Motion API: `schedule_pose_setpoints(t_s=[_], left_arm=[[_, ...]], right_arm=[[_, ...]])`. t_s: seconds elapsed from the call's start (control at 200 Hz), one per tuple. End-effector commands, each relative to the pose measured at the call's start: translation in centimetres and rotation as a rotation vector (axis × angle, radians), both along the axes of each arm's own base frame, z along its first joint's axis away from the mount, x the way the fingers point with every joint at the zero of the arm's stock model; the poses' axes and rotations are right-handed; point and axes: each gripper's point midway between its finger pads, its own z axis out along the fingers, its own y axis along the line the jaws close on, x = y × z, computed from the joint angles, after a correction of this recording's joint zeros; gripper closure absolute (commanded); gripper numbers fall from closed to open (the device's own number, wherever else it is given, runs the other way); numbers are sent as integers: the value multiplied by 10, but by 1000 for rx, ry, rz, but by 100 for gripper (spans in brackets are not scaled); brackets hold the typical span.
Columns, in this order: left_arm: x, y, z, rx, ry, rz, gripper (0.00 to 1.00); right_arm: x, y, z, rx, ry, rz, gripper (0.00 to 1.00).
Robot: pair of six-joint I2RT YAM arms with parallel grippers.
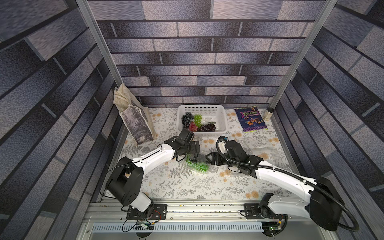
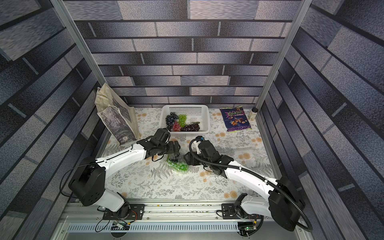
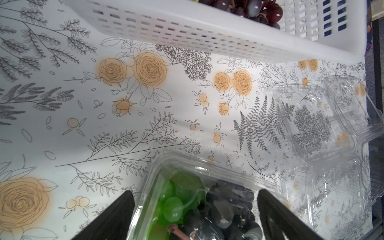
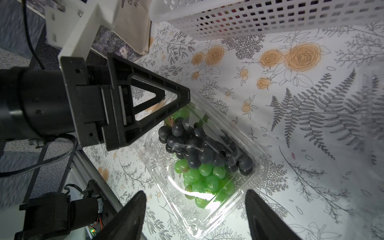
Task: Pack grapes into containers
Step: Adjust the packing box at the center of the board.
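Observation:
A clear container (image 1: 197, 164) (image 2: 179, 165) lies mid-table, its lid down over a green bunch (image 4: 204, 179) and a black bunch (image 4: 194, 143) of grapes. My left gripper (image 1: 194, 154) (image 3: 195, 192) hangs open over its far end, one finger on each side of it. My right gripper (image 1: 209, 159) (image 4: 195, 192) is open too, level with the container's near corner and clear of it on both sides. Black (image 1: 187, 119), green (image 1: 197, 118), red (image 1: 192, 126) and dark purple (image 1: 207, 127) bunches lie in the white basket (image 1: 200, 106). Two empty containers (image 3: 315, 124) (image 3: 332, 199) sit to the right.
A printed tote bag (image 1: 135, 122) leans at the back left. A purple snack bag (image 1: 250, 119) and a small jar (image 1: 268, 113) are at the back right. The basket's wall (image 4: 259, 22) stands close behind both grippers. Brick-patterned walls enclose the table.

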Motion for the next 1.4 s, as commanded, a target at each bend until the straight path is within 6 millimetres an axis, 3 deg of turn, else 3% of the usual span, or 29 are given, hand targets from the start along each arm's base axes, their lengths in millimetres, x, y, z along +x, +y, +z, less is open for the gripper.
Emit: schedule_pose_setpoints(t_s=[0.0,0.265,0.336,0.516,0.616,0.751,0.992,1.397], left_arm=[[0,15,29,-28,-69,14,5],[-31,63,60,-36,-130,76,4],[-44,70,60,-39,-129,70,3],[-80,83,38,-48,-61,63,4],[-95,86,25,-75,-36,62,8],[-108,86,15,-114,-10,65,10],[-113,84,6,-152,-6,63,18],[-103,73,-7,-320,-22,96,38]], right_arm=[[0,-6,2,-14,-6,-13,24],[5,4,18,-9,-36,28,32],[5,12,23,1,-40,57,44],[6,35,24,0,-28,119,89],[7,48,22,20,-14,141,100],[4,63,18,22,2,176,100],[5,84,5,42,31,205,100],[5,98,-25,75,99,209,100]])
